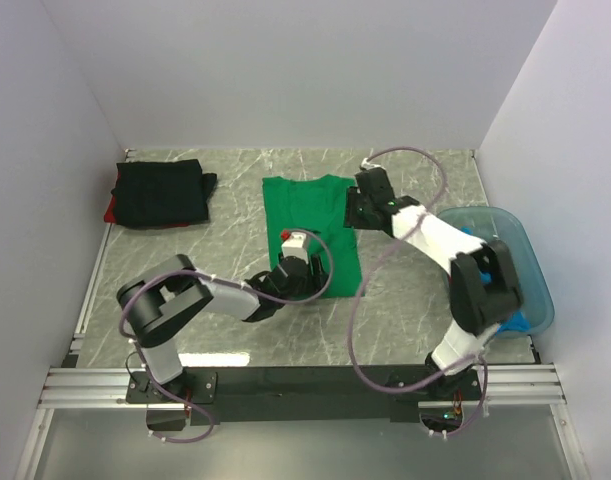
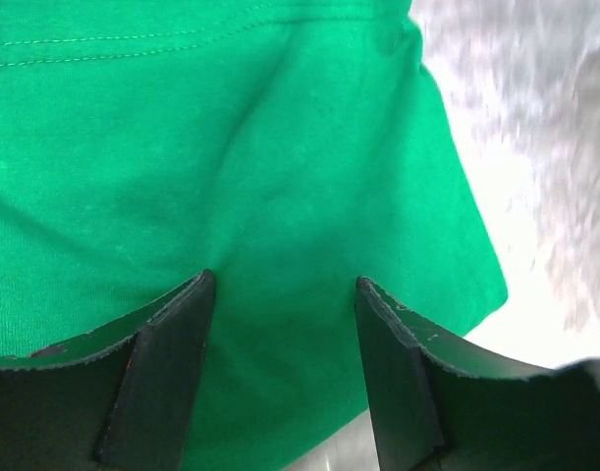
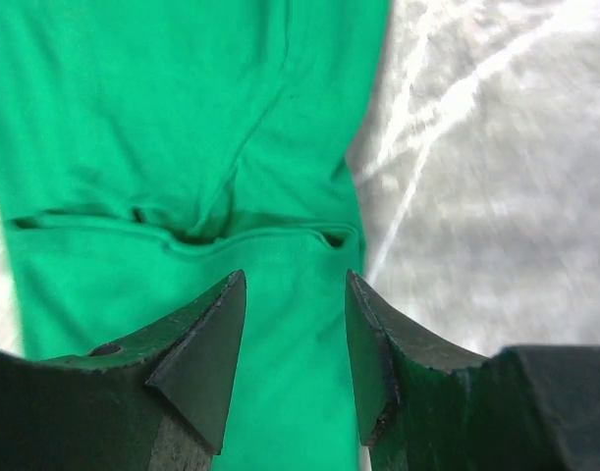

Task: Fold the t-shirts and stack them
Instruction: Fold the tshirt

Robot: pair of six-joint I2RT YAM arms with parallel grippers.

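Under left tool [image 2: 285, 285], jaws apart | green t-shirt [image 2: 231, 167] | right tool [image 3: 295, 280] same

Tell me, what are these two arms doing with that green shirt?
They are folding it. The green t-shirt lies partly folded mid-table. The left gripper hangs open over its near edge, and the right gripper is open over its far right edge. A folded black t-shirt already sits at the far left, on red cloth.

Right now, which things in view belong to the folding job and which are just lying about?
Job: green t-shirt; folded black t-shirt; red t-shirt beneath it; blue cloth, possibly another shirt.
Lying about: blue tub holding that cloth.
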